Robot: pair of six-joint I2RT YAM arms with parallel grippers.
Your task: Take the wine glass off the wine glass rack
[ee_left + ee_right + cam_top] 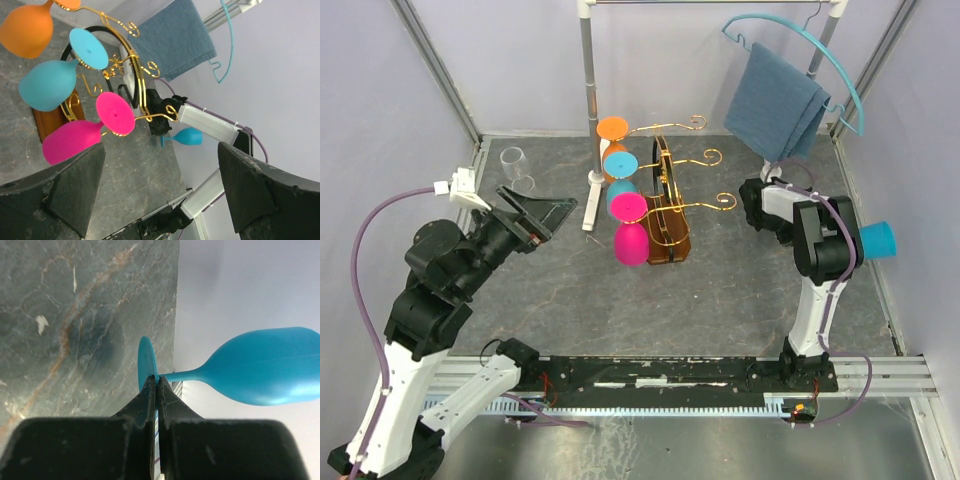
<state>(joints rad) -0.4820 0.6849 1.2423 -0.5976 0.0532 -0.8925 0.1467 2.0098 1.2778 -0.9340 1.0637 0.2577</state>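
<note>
The gold wire wine glass rack (pixel 668 190) stands on its brown wooden base (pixel 672 248) at mid-table. An orange glass (pixel 613 128), a light blue glass (pixel 618 165) and a pink glass (pixel 630 240) hang upside down on its left arms. My right gripper (pixel 156 382) is shut on the foot of a blue wine glass (pixel 265 367), held sideways off the table's right edge, clear of the rack; it also shows in the top view (pixel 878 240) and the left wrist view (pixel 187 136). My left gripper (pixel 535 215) is open and empty, left of the rack and facing it (pixel 142 95).
A clear glass (pixel 517 165) stands at the back left. A white pole stand (pixel 590 100) rises just left of the rack. A blue towel (pixel 775 100) hangs on a teal hanger (pixel 840 70) at the back right. Grey walls enclose the table.
</note>
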